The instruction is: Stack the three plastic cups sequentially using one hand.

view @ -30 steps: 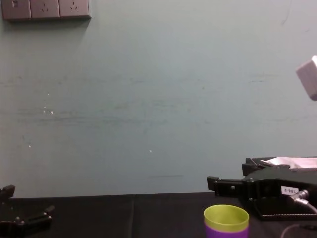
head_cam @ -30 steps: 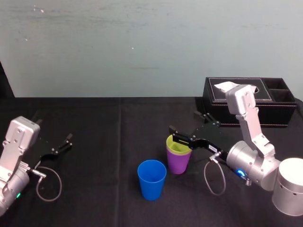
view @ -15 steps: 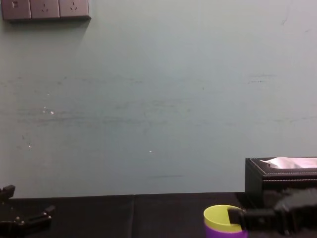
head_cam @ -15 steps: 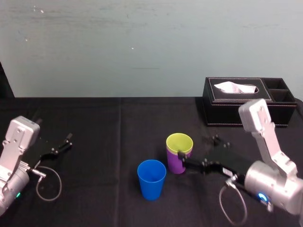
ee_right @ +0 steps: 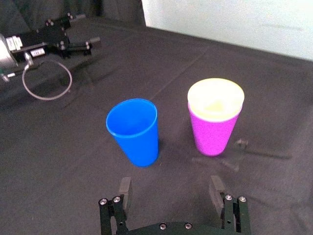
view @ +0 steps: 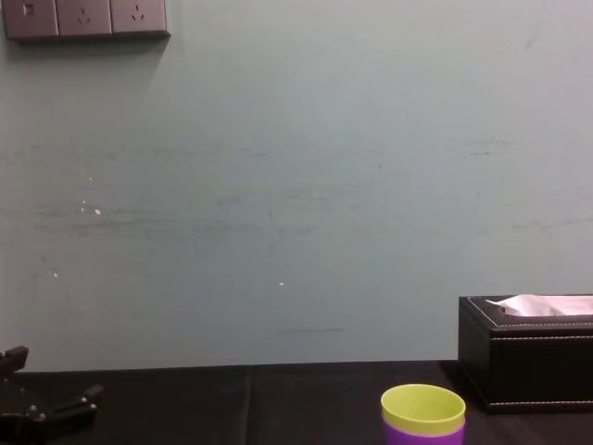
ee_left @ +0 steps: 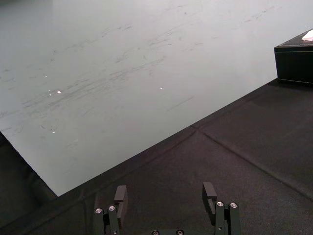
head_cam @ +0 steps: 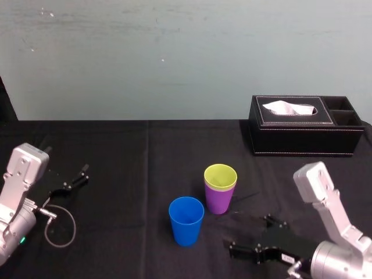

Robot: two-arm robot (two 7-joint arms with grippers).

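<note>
The yellow-green cup (head_cam: 220, 176) sits nested inside the purple cup (head_cam: 219, 200), upright at the table's middle. Just left of them and nearer me stands the blue cup (head_cam: 186, 221), upright and apart from the pair. My right gripper (head_cam: 250, 235) hovers low at the front right, short of the cups, open and empty. In the right wrist view its fingers (ee_right: 125, 188) point at the blue cup (ee_right: 134, 129) and the purple cup (ee_right: 213, 137), with the yellow-green cup (ee_right: 215, 98) inside the purple one. My left gripper (head_cam: 68, 179) rests open at the far left.
A black tissue box (head_cam: 305, 133) stands at the back right, also in the chest view (view: 528, 366). The table (head_cam: 128, 174) is covered in black cloth. A teal wall rises behind it. A cable loop (head_cam: 58, 226) lies by the left arm.
My right gripper drew back from the yellow-green and purple stack toward the table's front right and sank lower. The cups and left arm stayed put.
</note>
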